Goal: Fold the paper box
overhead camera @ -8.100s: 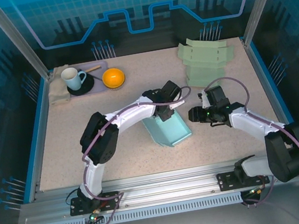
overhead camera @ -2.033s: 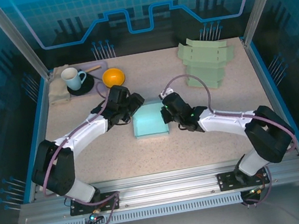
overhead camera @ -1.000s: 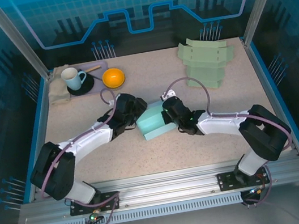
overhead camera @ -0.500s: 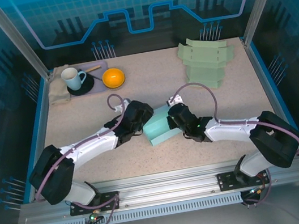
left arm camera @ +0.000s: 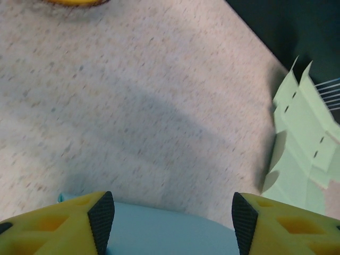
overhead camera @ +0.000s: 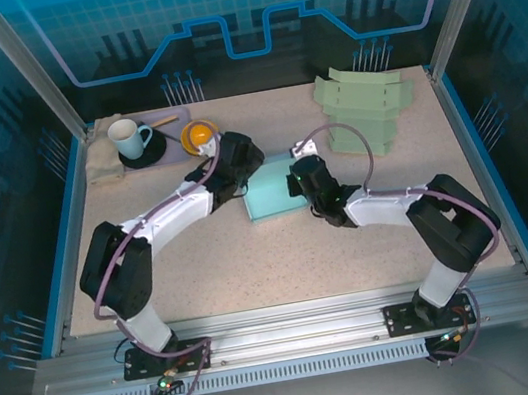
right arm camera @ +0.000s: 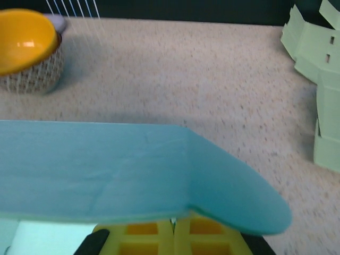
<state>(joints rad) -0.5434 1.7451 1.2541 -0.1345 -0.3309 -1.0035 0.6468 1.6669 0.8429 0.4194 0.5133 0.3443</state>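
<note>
Left claw (left arm camera: 171, 217) parted — right claw (right arm camera: 172, 227) closed

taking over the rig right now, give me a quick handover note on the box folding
Left gripper: jaws apart, straddling an edge of the teal paper box; no clear grip.
Right gripper: shut, seemingly pinching a rounded flap of the box.
Box: mid-table, between both grippers. A stack of pale green flat paper blanks sits at the back right, apart from both arms.
Done: the box looks partly formed.
Left: probably tuck the held flap and close up; how many folds remain cannot be told.
</note>
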